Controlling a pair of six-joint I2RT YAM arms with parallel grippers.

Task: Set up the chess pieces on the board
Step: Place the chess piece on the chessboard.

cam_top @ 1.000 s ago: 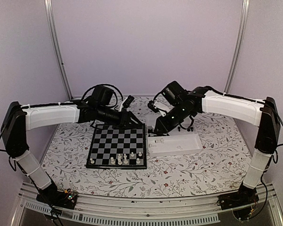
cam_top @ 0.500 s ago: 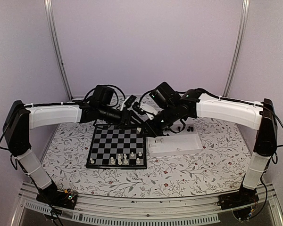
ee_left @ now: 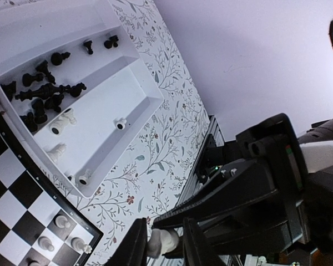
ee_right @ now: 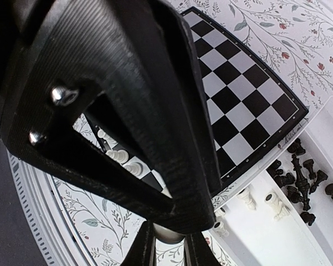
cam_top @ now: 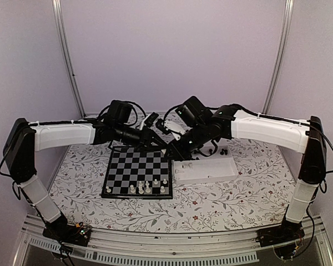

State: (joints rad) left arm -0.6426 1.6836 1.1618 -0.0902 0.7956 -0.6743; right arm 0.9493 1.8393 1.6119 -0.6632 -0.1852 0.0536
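Above the far right corner of the board (cam_top: 137, 172), beside the white tray (cam_top: 227, 164), the left gripper (ee_left: 162, 247) is still closing around the right gripper's one white chess piece (ee_left: 162, 241): light, hard, likely slippery plastic, best taken around its narrow middle.

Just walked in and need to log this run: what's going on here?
Two robot arms are setting up a chess set. The left claw and the right claw meet in the air over the far right corner of the board, the right pinching a white piece and the left still closing on it, which looks like a handover. A few white pieces already stand on the board's near right squares. The black pieces and several more white lie in the tray beside it.
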